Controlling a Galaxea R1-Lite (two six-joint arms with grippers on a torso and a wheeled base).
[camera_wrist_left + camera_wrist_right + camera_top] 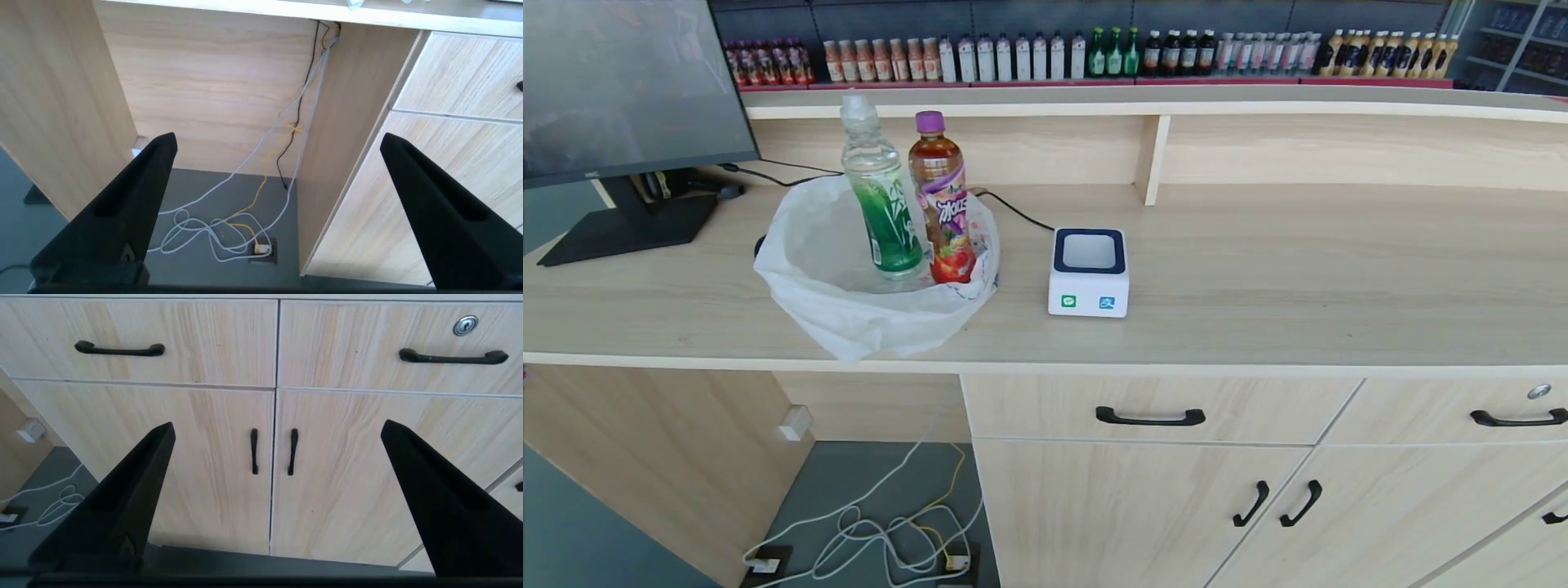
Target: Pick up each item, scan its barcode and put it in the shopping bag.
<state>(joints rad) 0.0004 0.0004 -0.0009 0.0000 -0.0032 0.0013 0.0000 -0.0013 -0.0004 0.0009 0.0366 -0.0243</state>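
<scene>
On the counter stands a white shopping bag, rolled open. Inside it two bottles stand upright: a clear bottle with a green label and a brown tea bottle with a purple cap. To the bag's right sits a white barcode scanner with a dark-framed window on top. My left gripper is open below the counter, facing the knee space with its cables. My right gripper is open too, facing the cabinet doors.
A monitor on a black stand fills the counter's back left. A black cable runs from behind the bag to the scanner. A raised shelf with a divider backs the counter. Drawers and handles lie below; cables on the floor.
</scene>
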